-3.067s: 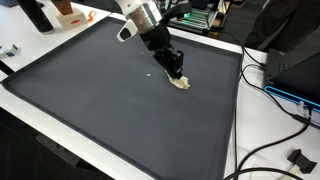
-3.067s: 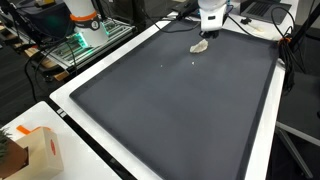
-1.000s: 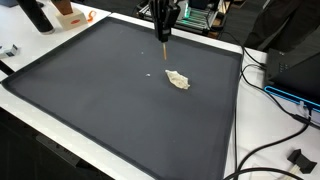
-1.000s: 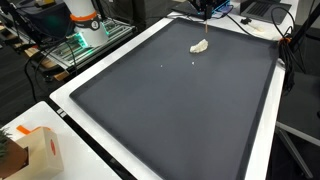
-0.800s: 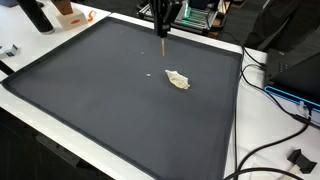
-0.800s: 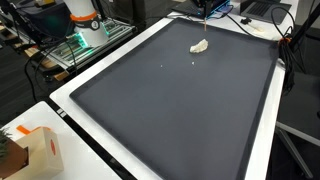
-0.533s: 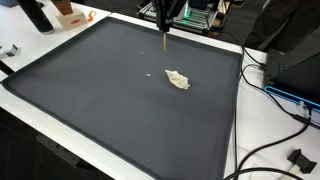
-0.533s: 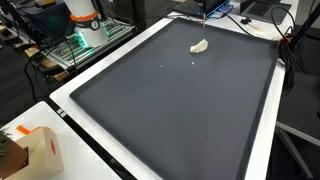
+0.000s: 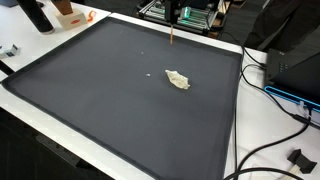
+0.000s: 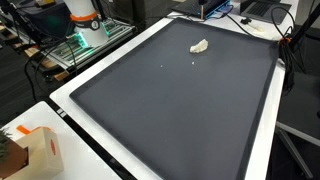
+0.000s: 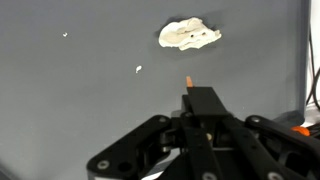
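Note:
My gripper (image 11: pixel 200 102) is shut on a thin orange-tipped stick (image 11: pixel 187 79) that points down from the jaws. In one exterior view the gripper is high at the top edge, mostly out of frame, with the stick (image 9: pixel 172 38) hanging over the far part of the black mat (image 9: pixel 90 100). A small crumpled white lump (image 9: pixel 178 79) lies on the mat below and in front of the stick. It also shows in an exterior view (image 10: pixel 200 46) and in the wrist view (image 11: pixel 189 35). The stick does not touch it.
Tiny white specks (image 11: pixel 138 69) lie on the mat near the lump. An orange and white box (image 10: pixel 35 150) stands at the mat's corner. Cables (image 9: pixel 270 150) and electronics (image 9: pixel 300 70) line one side, with dark objects (image 9: pixel 38 15) at another corner.
The gripper has risen from the white lump and moved toward the mat's far edge, still holding the stick. The lump stays on the mat.

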Robot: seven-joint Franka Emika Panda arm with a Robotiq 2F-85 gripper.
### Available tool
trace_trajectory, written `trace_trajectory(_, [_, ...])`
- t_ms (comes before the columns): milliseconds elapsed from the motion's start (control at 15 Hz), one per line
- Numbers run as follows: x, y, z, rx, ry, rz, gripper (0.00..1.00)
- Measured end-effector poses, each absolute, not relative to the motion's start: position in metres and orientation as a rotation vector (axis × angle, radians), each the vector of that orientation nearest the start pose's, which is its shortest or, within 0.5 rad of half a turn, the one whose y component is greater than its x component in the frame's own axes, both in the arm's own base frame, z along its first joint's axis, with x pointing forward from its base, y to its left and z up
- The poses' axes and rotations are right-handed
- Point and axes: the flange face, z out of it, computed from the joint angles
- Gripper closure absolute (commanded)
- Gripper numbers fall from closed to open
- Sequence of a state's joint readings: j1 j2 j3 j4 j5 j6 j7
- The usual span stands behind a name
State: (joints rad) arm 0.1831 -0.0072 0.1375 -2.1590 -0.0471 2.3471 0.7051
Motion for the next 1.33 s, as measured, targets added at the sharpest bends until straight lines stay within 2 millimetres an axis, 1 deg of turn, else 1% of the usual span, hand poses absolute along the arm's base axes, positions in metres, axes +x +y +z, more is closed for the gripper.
trace_trajectory(400, [0.527,0.174,0.421,-3.016,0.536,-0.293,0.87])
trace_trajectory(467, [0.527,0.174,0.421,-3.016,0.536,-0.293,0.97])
trace_trajectory(667, [0.528,0.174,0.420,-3.016,0.539,-0.290,0.97])
trace_trajectory(800, [0.532,0.172,0.406,-3.026,0.548,-0.255,0.97])
trace_trajectory(1133, [0.539,0.169,0.349,-3.055,0.520,-0.097,0.97])
trace_trajectory(1333, [0.541,0.169,0.327,-3.038,0.468,-0.038,0.97])
